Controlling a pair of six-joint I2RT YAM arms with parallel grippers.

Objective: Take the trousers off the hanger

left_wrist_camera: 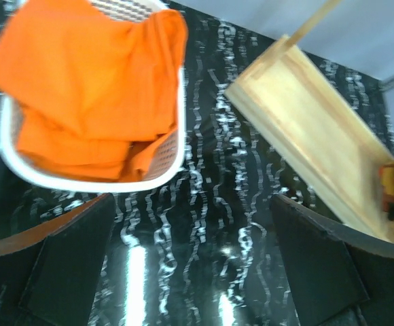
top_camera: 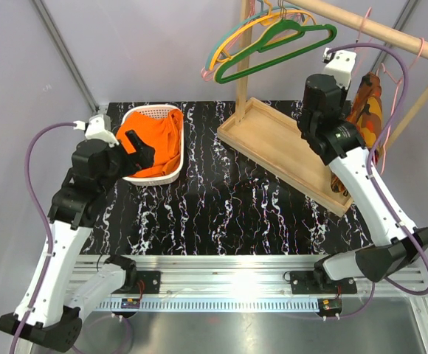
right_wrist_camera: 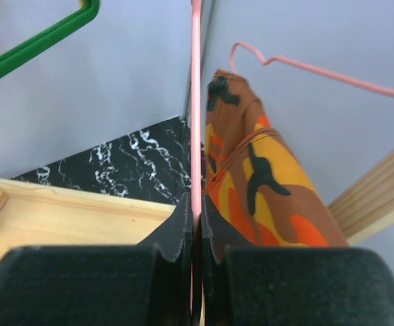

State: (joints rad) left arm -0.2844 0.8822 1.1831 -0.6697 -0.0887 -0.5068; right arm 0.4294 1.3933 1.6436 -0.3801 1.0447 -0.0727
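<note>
The bright orange trousers (top_camera: 155, 140) lie bunched in a white basket (top_camera: 155, 179) at the back left, and they also show in the left wrist view (left_wrist_camera: 88, 81). My left gripper (top_camera: 142, 151) is open and empty (left_wrist_camera: 190, 258), hovering over the black table just in front of the basket (left_wrist_camera: 81, 182). My right gripper (top_camera: 349, 85) is raised by the wooden rail. It is shut (right_wrist_camera: 197, 210) on a straight run of the thin pink wire hanger (right_wrist_camera: 195, 102). No cloth hangs on that wire.
A second pink wire hanger (right_wrist_camera: 319, 68) carries an orange, brown and yellow patterned garment (right_wrist_camera: 272, 176), seen right of my right arm in the top view (top_camera: 367, 99). Green and yellow plastic hangers (top_camera: 280, 40) hang on the wooden rail (top_camera: 376, 29). The rack's wooden tray base (top_camera: 288, 147) sits at the back right.
</note>
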